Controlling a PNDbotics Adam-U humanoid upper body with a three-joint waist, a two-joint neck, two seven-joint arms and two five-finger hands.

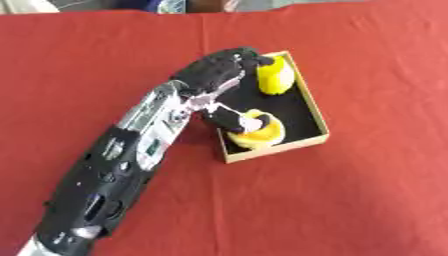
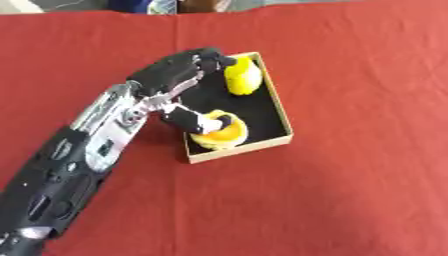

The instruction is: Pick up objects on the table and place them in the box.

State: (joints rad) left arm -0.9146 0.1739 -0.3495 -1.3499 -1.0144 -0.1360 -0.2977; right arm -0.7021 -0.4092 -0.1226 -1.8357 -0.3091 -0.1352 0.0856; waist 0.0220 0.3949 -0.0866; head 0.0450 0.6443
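A shallow cardboard box (image 1: 276,150) with a black floor lies on the red tablecloth, a little right of centre. Two yellow objects are inside it: a roundish one (image 1: 275,76) at the far end and a round, ring-like one (image 1: 261,134) at the near end. My left hand (image 1: 214,72) reaches in from the lower left and hovers over the box's left side. Its fingers are spread, the fingertips (image 1: 252,56) beside the roundish yellow object. The thumb (image 1: 227,118) rests against the ring-like one. Neither object is enclosed. My right hand is out of sight.
The red cloth (image 1: 367,200) covers the whole table. My left forearm (image 1: 131,150) crosses the lower left. Dark and pale shapes (image 2: 157,5) show beyond the far edge.
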